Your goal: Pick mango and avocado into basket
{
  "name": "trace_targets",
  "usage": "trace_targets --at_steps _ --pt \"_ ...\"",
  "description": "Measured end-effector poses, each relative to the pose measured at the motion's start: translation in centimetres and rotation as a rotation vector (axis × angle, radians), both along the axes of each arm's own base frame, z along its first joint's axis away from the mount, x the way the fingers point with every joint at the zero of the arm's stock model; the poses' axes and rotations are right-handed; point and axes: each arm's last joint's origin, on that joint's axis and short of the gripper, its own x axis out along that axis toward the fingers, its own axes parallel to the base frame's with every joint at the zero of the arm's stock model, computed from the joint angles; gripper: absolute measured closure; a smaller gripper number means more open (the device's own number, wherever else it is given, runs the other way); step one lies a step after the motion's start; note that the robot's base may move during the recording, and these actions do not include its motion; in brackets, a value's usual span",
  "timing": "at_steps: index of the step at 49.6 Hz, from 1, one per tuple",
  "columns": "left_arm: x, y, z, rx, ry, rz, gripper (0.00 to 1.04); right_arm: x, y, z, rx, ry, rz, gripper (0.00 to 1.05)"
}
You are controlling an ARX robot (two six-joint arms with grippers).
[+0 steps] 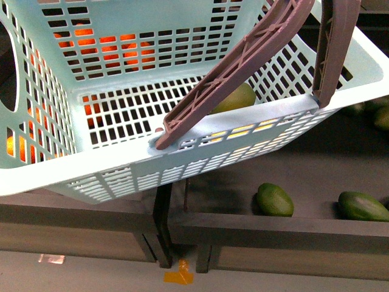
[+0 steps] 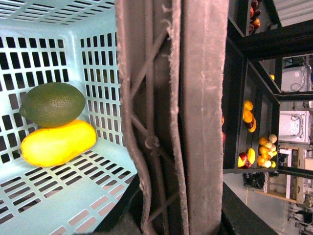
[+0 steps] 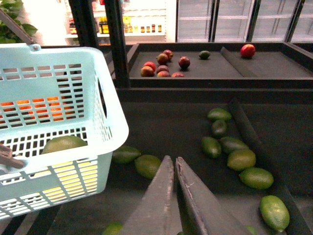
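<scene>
Both fruits already lie in the basket. My left wrist camera shows the avocado lying beside and touching the mango, the pair tucked against a slotted wall. From the front I see only a green curve of the avocado behind the handle, with yellow glowing through the slots below it.

The picking looks done to me, so what remains is carrying the basket steadily. It hangs tilted over the dark counter, one corner lower than the rest. My left arm seems to be at the handle, which fills that camera's view, but my left jaws are not in the picture, so I cannot say how they stand.

My right jaws are pressed together with nothing between them, hovering above loose green fruits on the counter, just beside the basket's wall.

I would keep the basket level and move slowly, because the avocado beside the mango could roll. I would also keep my right arm clear of the basket's wall and leave the loose fruits alone.
</scene>
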Motion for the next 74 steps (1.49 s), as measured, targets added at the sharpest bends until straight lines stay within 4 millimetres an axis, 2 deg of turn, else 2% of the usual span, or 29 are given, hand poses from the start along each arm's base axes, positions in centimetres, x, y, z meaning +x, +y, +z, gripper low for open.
trace_targets --at_steps 14,20,29,48,74 --pt "0.0 0.0 0.0 0.001 -0.002 -0.002 0.87 0.0 0.0 0.0 0.0 0.0 0.0 0.57" --pt "0.0 0.0 0.0 0.001 -0.001 -0.001 0.87 0.0 0.0 0.0 0.0 0.0 0.0 0.31" --pt "0.0 0.0 0.0 0.001 -0.002 -0.001 0.87 0.0 0.0 0.0 0.0 0.0 0.0 0.07" --pt "-0.27 -0.44 0.02 -0.021 0.016 -0.025 0.87 -0.01 -0.01 -0.01 0.0 0.0 -0.003 0.09" --pt "0.0 -0.02 -0.03 0.003 -0.002 0.001 0.87 -0.02 0.0 -0.01 0.0 0.0 0.0 0.09"
